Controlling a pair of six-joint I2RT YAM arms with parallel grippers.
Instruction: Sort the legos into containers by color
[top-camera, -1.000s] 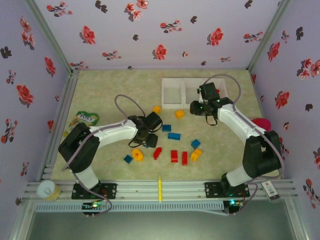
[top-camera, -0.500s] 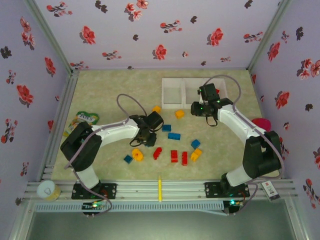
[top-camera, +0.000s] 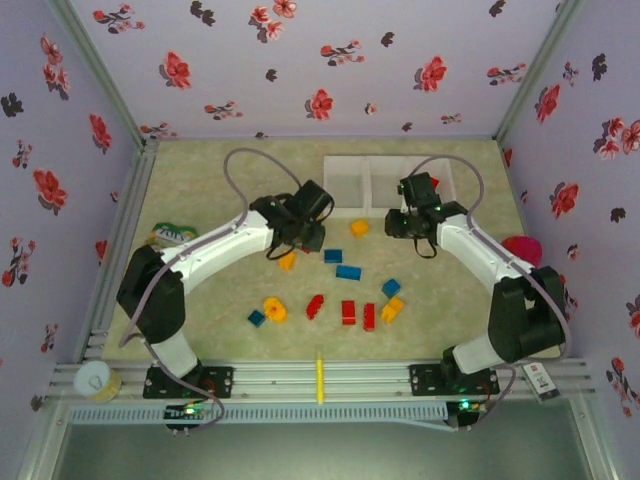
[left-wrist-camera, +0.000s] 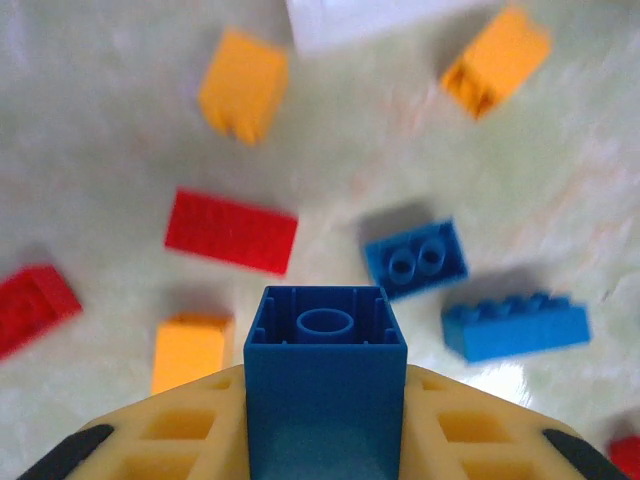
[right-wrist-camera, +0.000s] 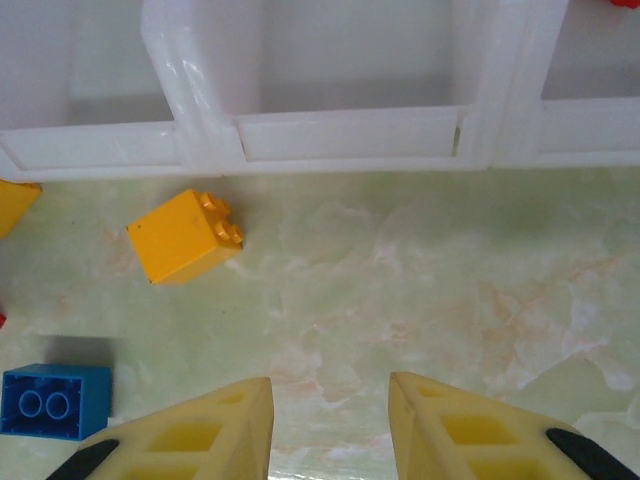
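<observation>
Left wrist view: left hand (left-wrist-camera: 325, 445) clamps an upright blue brick (left-wrist-camera: 325, 370) above loose legos (left-wrist-camera: 231, 231) on the counter (left-wrist-camera: 560, 170); it should clear the near wall of the white bins (top-camera: 328, 185) before letting go. Right hand (right-wrist-camera: 330, 440), jaws narrowly apart and empty, hovers just short of the bins, near an orange brick (right-wrist-camera: 185, 237)

blue legos (top-camera: 348, 272): 5
orange legos (top-camera: 359, 228): at least 4
red legos (top-camera: 348, 312): at least 3
bins (right-wrist-camera: 350, 135): 3
arms (top-camera: 220, 250): 2
yellow stick (top-camera: 320, 380): 1
snack packet (top-camera: 170, 236): 1
</observation>
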